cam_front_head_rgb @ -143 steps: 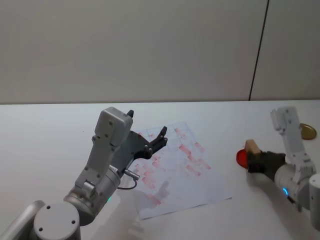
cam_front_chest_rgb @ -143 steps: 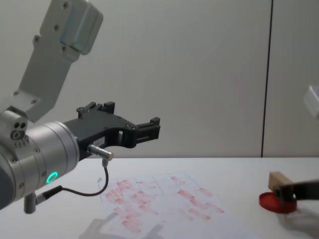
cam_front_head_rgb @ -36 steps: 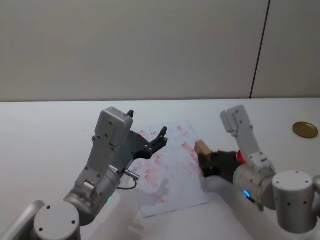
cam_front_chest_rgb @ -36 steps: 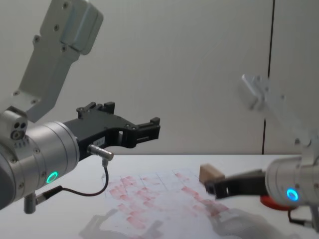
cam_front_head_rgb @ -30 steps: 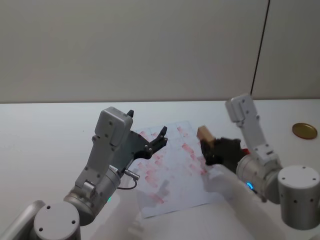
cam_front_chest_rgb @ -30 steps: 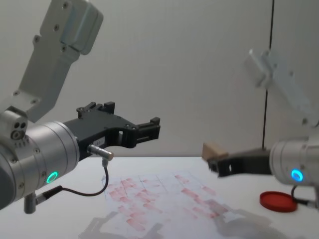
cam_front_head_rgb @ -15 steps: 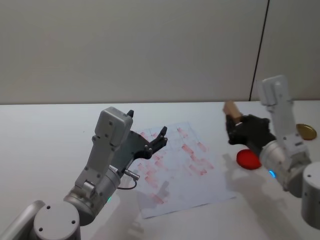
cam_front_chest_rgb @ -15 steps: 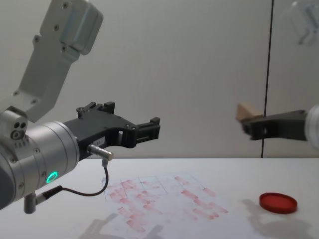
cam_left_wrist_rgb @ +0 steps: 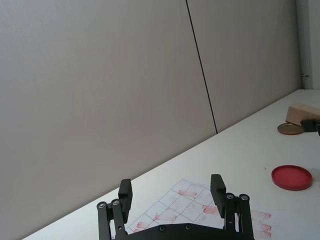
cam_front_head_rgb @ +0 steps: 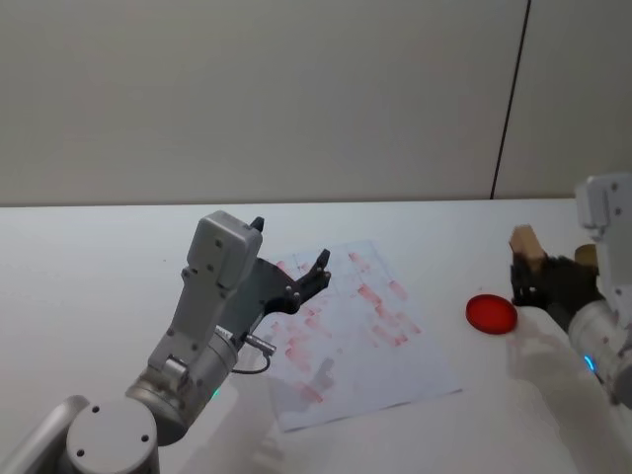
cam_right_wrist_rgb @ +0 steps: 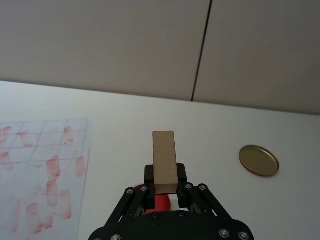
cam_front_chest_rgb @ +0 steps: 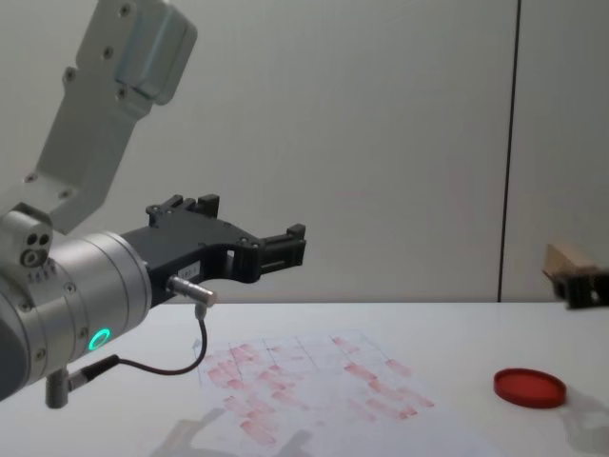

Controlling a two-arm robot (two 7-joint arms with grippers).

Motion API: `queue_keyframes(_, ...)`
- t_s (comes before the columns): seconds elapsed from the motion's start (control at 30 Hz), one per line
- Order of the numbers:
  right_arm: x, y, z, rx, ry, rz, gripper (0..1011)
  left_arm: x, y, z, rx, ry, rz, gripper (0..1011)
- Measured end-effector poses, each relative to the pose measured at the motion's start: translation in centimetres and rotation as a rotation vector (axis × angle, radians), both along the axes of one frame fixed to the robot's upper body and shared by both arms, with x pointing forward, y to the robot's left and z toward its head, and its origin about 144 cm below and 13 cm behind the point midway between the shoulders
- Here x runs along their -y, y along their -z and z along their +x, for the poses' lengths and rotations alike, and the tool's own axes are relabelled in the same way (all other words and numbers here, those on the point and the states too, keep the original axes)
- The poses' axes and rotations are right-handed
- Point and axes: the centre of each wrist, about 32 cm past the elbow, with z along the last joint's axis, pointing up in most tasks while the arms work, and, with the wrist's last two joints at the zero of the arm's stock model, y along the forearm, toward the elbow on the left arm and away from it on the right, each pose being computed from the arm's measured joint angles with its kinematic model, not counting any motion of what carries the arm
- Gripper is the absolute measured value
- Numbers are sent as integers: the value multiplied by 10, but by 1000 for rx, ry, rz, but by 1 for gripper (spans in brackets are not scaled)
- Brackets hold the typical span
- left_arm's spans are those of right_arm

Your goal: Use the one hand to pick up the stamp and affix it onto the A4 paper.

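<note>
Head view. My right claw [cam_front_head_rgb: 526, 269] is held above the table [cam_front_head_rgb: 99, 257] near its right edge, clamped on the stamp [cam_front_head_rgb: 525, 242], whose tan end sticks up out of the black fingers. The right arm comes in from the right edge, its white link upright behind the claw. The red ink pad [cam_front_head_rgb: 492, 313] lies on the table just beside the claw, toward the middle. The A4 paper [cam_front_head_rgb: 390, 370] lies flat at the middle of the table, covered with red prints. My left arm is raised over the paper's left part, forearm angled up, and my left claw [cam_front_head_rgb: 291, 262] points toward the far edge, fingers spread and holding nothing.

Left wrist view. The left claw [cam_left_wrist_rgb: 171, 191] is wide open above the paper [cam_left_wrist_rgb: 180, 207]. Farther off lie the ink pad [cam_left_wrist_rgb: 292, 177] and a gold lid [cam_left_wrist_rgb: 290, 129], with the stamp [cam_left_wrist_rgb: 301, 114] held in the air above them.

Right wrist view. The stamp [cam_right_wrist_rgb: 165, 161] stands upright between the closed fingers of the right claw [cam_right_wrist_rgb: 165, 179]. Below it are the ink pad [cam_right_wrist_rgb: 161, 204], the paper [cam_right_wrist_rgb: 40, 150] and, near the far edge, the gold lid [cam_right_wrist_rgb: 258, 160].

Chest view. The left claw [cam_front_chest_rgb: 238, 238] hangs level and open well above the paper [cam_front_chest_rgb: 314, 386]. At the right edge the stamp [cam_front_chest_rgb: 569, 257] is gripped in the right claw [cam_front_chest_rgb: 585, 284], clear above the ink pad [cam_front_chest_rgb: 529, 387].
</note>
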Motion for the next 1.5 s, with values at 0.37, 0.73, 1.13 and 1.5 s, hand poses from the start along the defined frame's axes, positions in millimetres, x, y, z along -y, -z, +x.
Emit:
queue_keyframes(0.37, 16, 24, 15, -105, 31, 43, 232, 0, 0, 0, 0, 0, 0, 993)
queue_keyframes(0.73, 15, 36, 31, -143, -22, 85, 232, 0, 0, 0, 0, 0, 0, 993)
queue_keyframes(1.13, 11, 40, 39, -174, -50, 91, 297, 0, 0, 0, 0, 0, 0, 993)
queue_keyframes(1.5, 10, 39, 38, -183, -52, 80, 655, 0, 0, 0, 0, 0, 0, 993)
